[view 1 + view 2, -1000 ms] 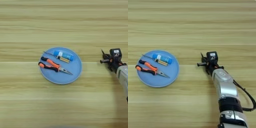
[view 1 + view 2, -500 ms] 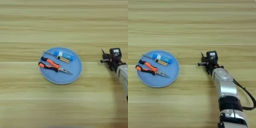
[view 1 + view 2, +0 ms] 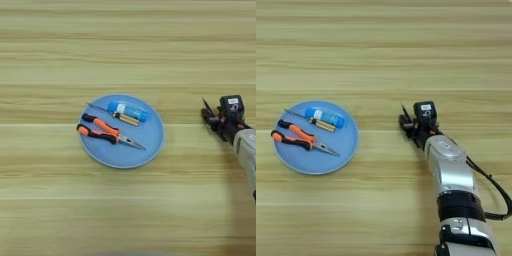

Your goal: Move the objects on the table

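Resting my end effector (image 3: pixel 406 121) on the counter (image 3: pixel 406 50), fingers' spread impossible to tell, well right of the plate (image 3: pixel 348 147) holding pliers (image 3: pixel 298 140).

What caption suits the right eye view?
Pliers, blue tube and screwdriver on a plate; claw rests alongside.

Right gripper (image 3: pixel 405 120) low, forearm (image 3: pixel 448 167) extended

Three small hand items lying on the table (image 3: pixel 60 55).
Pliers (image 3: pixel 106 134): orange-and-black handles to the left, closed nose pointing right and slightly toward the camera, lying flat. Blue tube (image 3: pixel 128 110): white label, on its side, behind the pliers. Screwdriver (image 3: pixel 126 119): yellowish handle, just beside the tube. Thin screwdriver shaft (image 3: pixel 96 107): slanted at the far left, its tip end visible.
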You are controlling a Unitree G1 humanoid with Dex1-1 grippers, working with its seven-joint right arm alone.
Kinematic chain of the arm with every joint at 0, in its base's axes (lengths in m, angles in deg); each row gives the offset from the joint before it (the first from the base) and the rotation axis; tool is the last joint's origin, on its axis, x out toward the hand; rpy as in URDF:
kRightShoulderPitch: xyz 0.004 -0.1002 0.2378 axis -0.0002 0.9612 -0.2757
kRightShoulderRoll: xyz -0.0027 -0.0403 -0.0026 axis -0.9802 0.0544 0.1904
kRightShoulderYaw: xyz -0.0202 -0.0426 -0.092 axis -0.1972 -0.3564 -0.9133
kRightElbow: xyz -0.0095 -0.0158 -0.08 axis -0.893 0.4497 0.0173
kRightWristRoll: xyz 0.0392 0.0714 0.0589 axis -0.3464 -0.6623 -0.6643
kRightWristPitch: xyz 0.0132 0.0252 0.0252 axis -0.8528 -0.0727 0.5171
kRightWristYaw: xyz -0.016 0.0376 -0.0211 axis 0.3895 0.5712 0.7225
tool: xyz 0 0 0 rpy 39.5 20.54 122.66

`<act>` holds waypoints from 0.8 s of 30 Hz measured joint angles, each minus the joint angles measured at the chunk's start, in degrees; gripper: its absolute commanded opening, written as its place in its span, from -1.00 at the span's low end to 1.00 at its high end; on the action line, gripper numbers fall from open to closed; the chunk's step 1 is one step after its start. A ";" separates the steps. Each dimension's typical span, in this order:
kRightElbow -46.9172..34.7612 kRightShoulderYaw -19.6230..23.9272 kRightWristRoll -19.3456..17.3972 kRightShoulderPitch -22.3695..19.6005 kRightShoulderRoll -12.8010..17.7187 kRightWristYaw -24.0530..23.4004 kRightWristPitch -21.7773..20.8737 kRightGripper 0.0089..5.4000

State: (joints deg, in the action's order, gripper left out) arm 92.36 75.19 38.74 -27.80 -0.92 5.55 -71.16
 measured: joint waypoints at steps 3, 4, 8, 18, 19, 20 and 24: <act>-0.03 -0.04 0.21 0.00 0.00 -0.07 -0.14 0.08; -0.04 -0.03 0.21 0.00 0.00 -0.07 -0.15 0.15; -0.22 0.03 0.16 0.02 -0.02 -0.08 -0.25 0.32; -6.56 0.59 -0.18 0.21 -0.32 -0.19 -2.80 0.73; -6.85 0.65 -0.18 0.20 -0.33 -0.18 -2.85 0.79; -6.96 0.69 -0.19 0.21 -0.34 -0.18 -2.87 0.81; -8.37 0.97 -0.34 0.19 -0.34 -0.07 -3.94 0.96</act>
State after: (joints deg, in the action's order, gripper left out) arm 83.99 76.15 38.40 -27.60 -1.26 5.48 -75.10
